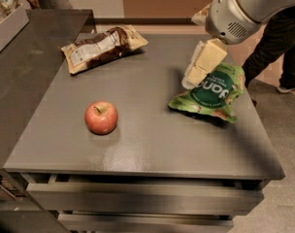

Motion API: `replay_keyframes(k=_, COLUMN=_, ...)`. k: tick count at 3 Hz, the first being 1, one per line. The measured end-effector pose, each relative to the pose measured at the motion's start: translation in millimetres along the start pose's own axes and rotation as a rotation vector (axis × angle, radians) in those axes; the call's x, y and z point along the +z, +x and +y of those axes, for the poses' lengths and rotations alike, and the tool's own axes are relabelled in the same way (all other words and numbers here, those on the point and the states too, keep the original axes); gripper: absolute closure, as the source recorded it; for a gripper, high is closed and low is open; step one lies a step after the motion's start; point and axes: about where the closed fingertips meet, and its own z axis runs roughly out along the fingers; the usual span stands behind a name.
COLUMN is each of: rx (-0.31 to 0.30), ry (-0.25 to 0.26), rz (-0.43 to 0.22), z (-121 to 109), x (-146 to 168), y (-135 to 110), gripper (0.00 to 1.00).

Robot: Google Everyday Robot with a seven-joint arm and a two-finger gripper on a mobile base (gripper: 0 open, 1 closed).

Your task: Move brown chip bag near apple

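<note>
The brown chip bag (103, 47) lies at the far left of the grey table (147, 144), dark brown with tan ends and a white label. The red apple (101, 117) stands upright near the front left, well apart from the bag. My gripper (198, 69) hangs above the table on the right, over the left edge of a green bag, far from both the brown bag and the apple. It holds nothing.
A green chip bag (213, 93) lies on the right side of the table. A darker counter (26, 67) adjoins on the left with a tray (7, 25) on it. A person's legs (278, 47) stand at the far right.
</note>
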Motion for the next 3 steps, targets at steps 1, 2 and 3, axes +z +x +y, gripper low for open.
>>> replay_keyframes(k=1, rx=0.000, ry=-0.006, rz=-0.025, z=-14, x=20, y=-12, gripper=0.00)
replay_keyframes(k=2, rx=0.010, ry=-0.007, rz=-0.050, z=-29, x=37, y=-23, gripper=0.00)
replay_keyframes(k=3, rx=0.050, ry=-0.005, rz=-0.077, z=-48, x=53, y=-28, gripper=0.00)
